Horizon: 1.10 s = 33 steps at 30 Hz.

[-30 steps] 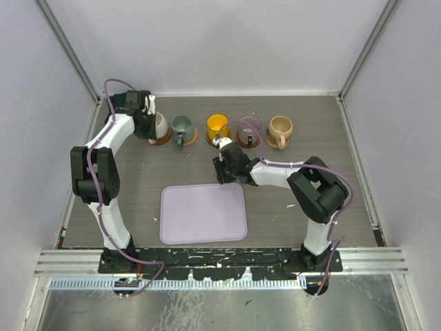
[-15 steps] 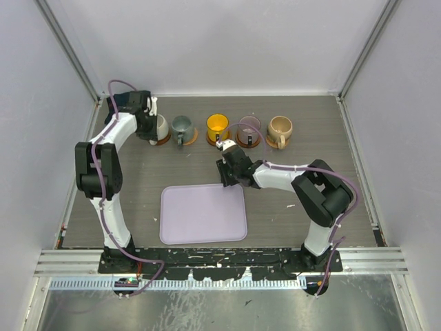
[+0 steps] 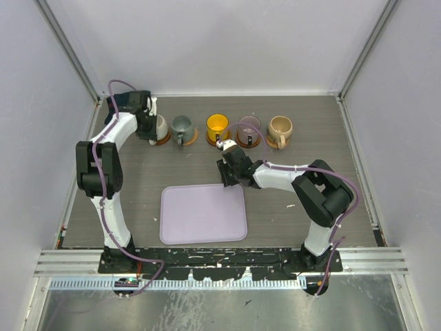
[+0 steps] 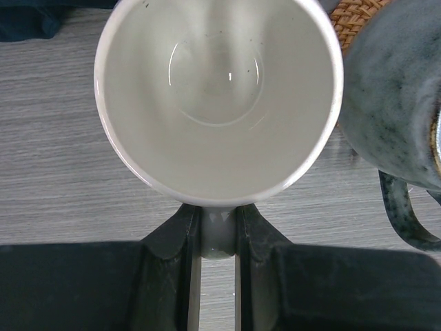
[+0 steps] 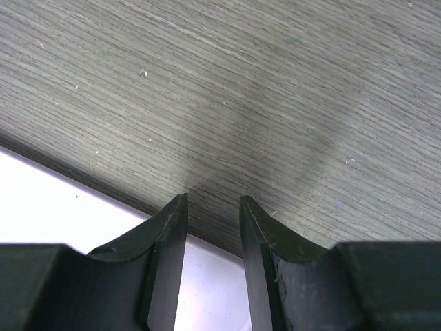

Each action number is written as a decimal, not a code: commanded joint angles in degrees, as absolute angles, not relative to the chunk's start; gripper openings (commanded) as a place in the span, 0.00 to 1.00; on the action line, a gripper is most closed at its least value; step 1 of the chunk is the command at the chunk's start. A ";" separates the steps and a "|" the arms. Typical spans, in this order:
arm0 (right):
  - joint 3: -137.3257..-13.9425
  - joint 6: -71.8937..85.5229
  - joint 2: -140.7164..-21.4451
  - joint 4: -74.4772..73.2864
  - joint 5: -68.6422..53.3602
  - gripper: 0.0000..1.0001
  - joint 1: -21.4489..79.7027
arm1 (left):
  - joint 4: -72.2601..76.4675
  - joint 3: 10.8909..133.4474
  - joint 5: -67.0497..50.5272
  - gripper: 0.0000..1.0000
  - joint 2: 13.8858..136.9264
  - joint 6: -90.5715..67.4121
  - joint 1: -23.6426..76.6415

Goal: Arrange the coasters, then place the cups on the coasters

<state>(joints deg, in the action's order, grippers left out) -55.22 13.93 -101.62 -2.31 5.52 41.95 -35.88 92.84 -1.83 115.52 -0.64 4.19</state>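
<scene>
Five cups stand in a row at the back of the table in the top view: cream-white (image 3: pixel 159 125), grey-green (image 3: pixel 182 126), yellow-orange (image 3: pixel 218 127), mauve (image 3: pixel 249 129) and tan (image 3: pixel 280 128). A brown coaster (image 3: pixel 187 141) shows under each one. My left gripper (image 3: pixel 147 123) is shut on the cream-white cup's handle (image 4: pixel 218 231). That cup (image 4: pixel 218 96) fills the left wrist view, with the grey-green cup (image 4: pixel 393 103) and a woven coaster (image 4: pixel 355 17) to its right. My right gripper (image 3: pixel 226 174) hangs open and holds nothing (image 5: pixel 212 207), over the lavender tray's far right edge.
The lavender rectangular tray (image 3: pixel 203 214) lies in the middle near the arms, and its pale edge (image 5: pixel 69 207) shows under the right fingers. Grey walls and metal rails close in the table on three sides.
The left arm's elbow has shifted slightly while its gripper stays shut on the cream-white cup. The right gripper has drifted a little to the right over the tray's edge.
</scene>
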 commanded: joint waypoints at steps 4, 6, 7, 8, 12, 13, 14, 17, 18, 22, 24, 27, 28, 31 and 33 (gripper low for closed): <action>-54.00 14.94 -100.24 -2.90 6.24 0.42 42.28 | -28.35 94.68 -1.93 0.00 113.49 -2.20 3.69; -53.73 15.10 -100.28 -2.67 6.24 0.41 42.23 | -27.08 93.76 -1.99 0.00 113.15 -2.64 3.69; -53.63 15.16 -100.33 -2.56 6.24 0.41 42.26 | -26.59 93.33 -1.90 0.00 112.98 -2.76 3.70; -53.53 15.22 -100.35 -2.45 6.16 0.41 42.27 | -26.16 93.00 -1.91 0.00 112.88 -2.93 3.69; -53.30 15.46 -100.50 -2.13 5.81 0.41 42.27 | -25.72 92.32 -1.87 0.00 112.85 -3.16 3.69; -53.27 15.47 -100.46 -2.11 5.80 0.41 42.28 | -25.68 92.21 -1.85 0.00 112.85 -3.16 3.69; -53.26 15.47 -100.48 -2.05 5.80 0.41 42.23 | -25.49 92.01 -1.82 0.00 112.85 -3.09 3.69; -53.18 15.44 -100.57 -2.02 5.80 0.41 42.23 | -24.89 91.44 -1.67 0.00 112.97 -2.99 3.74; -53.17 15.47 -100.64 -2.02 5.72 0.41 42.27 | -24.95 91.41 -1.67 0.00 113.06 -2.99 3.70; -53.18 15.47 -100.72 -1.99 5.63 0.41 42.27 | -25.40 91.23 -1.80 0.00 113.37 -3.21 3.69; -53.17 15.47 -100.81 -1.98 5.63 0.41 42.27 | -25.86 91.23 -1.82 0.00 113.30 -3.25 3.69; -53.24 15.43 -100.80 -1.96 5.54 0.41 42.27 | -26.87 91.21 -1.85 0.00 112.93 -3.25 3.69; -53.22 15.45 -100.81 -1.94 5.54 0.41 42.28 | -27.01 91.23 -1.79 0.00 112.84 -3.25 3.71; -53.27 15.47 -100.81 -1.79 5.41 0.41 42.28 | -27.78 91.23 -1.82 0.07 112.44 -3.16 3.69; -53.18 15.55 -100.90 -1.82 5.29 0.41 42.28 | -28.16 91.23 -1.30 0.15 112.21 -3.16 3.69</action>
<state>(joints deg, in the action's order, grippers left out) -54.41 14.96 -101.58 -0.51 5.52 41.95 -30.57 90.63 -1.76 115.70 -2.55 4.12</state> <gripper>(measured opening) 0.413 0.173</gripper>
